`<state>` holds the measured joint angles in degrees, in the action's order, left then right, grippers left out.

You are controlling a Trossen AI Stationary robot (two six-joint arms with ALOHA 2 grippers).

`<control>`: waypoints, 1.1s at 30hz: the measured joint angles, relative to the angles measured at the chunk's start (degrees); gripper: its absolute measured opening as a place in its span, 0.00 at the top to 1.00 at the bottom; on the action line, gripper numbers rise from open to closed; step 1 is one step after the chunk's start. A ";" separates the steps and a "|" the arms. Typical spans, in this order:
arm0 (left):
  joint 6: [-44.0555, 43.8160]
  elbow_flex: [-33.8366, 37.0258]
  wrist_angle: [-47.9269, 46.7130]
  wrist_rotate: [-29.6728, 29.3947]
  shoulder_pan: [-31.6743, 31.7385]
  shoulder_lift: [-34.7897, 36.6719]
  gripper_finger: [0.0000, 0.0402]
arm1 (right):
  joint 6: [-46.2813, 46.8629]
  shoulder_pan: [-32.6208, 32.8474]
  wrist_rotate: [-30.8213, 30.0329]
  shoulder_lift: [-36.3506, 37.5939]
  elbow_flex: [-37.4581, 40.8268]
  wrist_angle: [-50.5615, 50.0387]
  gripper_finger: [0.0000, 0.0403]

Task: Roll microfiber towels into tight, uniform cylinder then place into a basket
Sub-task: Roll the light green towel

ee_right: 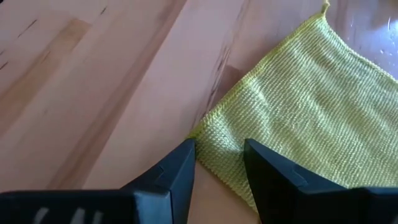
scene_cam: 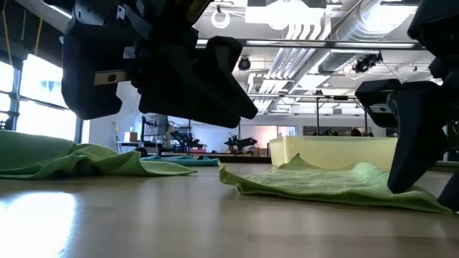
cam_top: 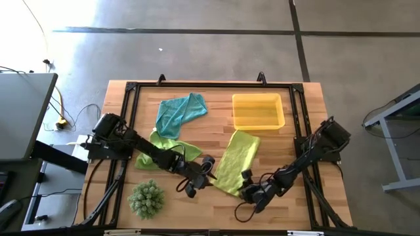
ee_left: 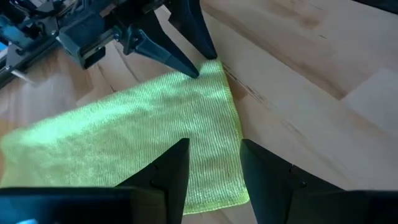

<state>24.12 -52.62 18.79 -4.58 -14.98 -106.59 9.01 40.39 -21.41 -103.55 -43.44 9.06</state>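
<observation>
Top view: green towel lies flat beside the yellow basket; blue towel is farther back.
Left gripper: fingers apart over the towel's near edge, holding nothing.
Right gripper: fingers apart at the towel's corner, holding nothing.
Low view: towel edge rumpled.

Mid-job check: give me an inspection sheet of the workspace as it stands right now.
Surface: wooden table, black frame along its edges.
Job's things: lime-green towel flat at centre; second lime-green towel under the left arm; teal towel crumpled behind; yellow basket holds no towel.
Clutter: spiky green plant at the front left.
Grippers: left gripper and right gripper, both open, at the flat towel's near edge.
Cables: yellow cable on the floor.
Surroundings: concrete floor; no person seen.
</observation>
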 joint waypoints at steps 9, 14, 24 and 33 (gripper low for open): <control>-4.04 0.03 -0.73 2.60 1.92 -0.97 0.67 | 4.95 -0.60 0.21 -0.19 0.00 0.86 0.67; -4.00 0.02 1.48 2.67 2.84 -4.54 0.67 | 6.43 -0.60 0.24 -0.19 0.02 0.85 0.67; -3.02 -0.11 2.25 2.86 2.37 -7.89 0.67 | 6.61 -0.60 0.33 -0.19 0.07 0.66 0.67; -11.85 -1.53 -0.50 3.71 0.73 -4.85 0.67 | 9.95 -0.51 0.87 -0.17 -0.07 -1.58 0.67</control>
<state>12.27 -54.15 18.29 -0.87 -14.24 -111.44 18.96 39.88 -20.53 -103.72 -43.51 7.48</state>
